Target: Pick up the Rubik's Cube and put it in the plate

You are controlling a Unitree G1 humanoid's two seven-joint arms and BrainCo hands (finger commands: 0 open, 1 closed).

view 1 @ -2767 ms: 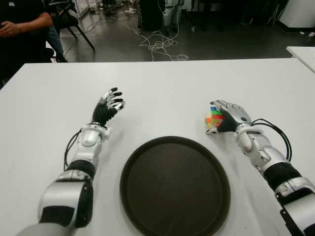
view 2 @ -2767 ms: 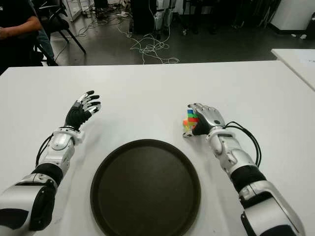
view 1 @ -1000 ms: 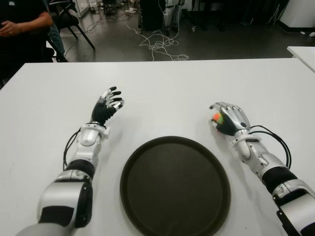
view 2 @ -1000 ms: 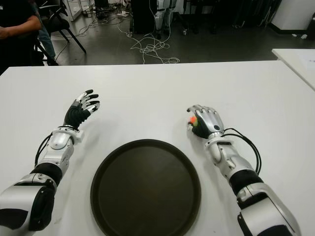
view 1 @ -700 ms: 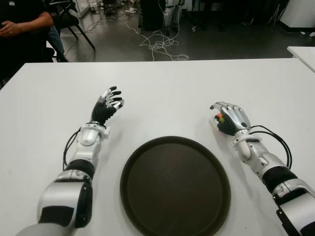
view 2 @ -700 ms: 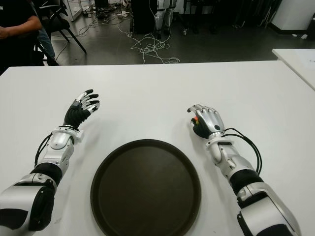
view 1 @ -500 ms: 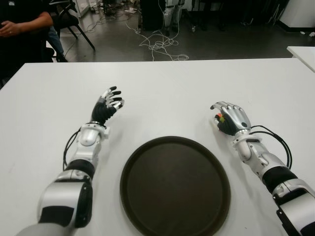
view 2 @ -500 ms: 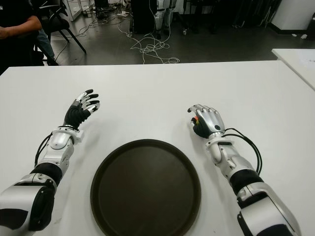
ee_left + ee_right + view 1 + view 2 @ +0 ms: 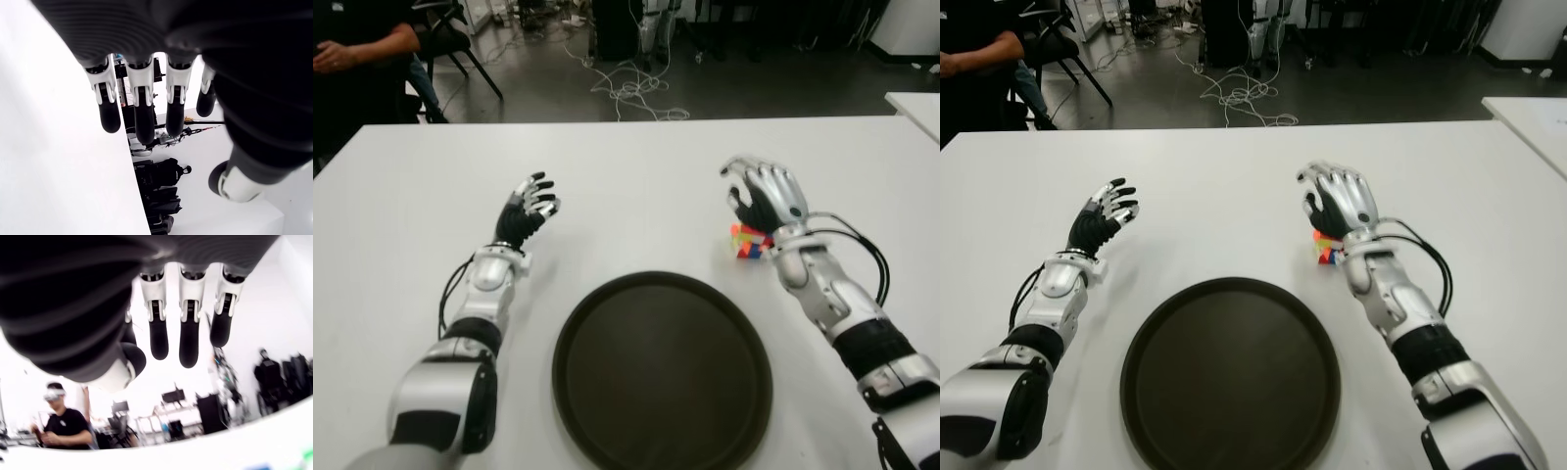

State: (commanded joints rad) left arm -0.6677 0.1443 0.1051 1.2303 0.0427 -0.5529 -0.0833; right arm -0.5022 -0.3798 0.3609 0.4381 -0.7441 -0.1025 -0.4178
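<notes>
Right of centre in the frame, the Rubik's Cube (image 9: 748, 242) sits on the worktop (image 9: 636, 186) beneath the raised, spread right hand (image 9: 766, 196), just beyond the plate (image 9: 662, 369). It should lower squarely, wrapping opposite faces. Left hand (image 9: 528, 207) idles spread, frame left.

Rubik's Cube (image 9: 750, 242): 1, on the table
Plate (image 9: 662, 372): 1 (dark, round)
Table (image 9: 636, 176): 1 in full view; the corner of a second (image 9: 914, 106) shows at the right edge
Robot hands: 2, left hand (image 9: 528, 211) and right hand (image 9: 766, 196)
Persons: 1 seated at the far left (image 9: 352, 49) (a person wearing a headset also appears in the right wrist view (image 9: 62, 421))
</notes>
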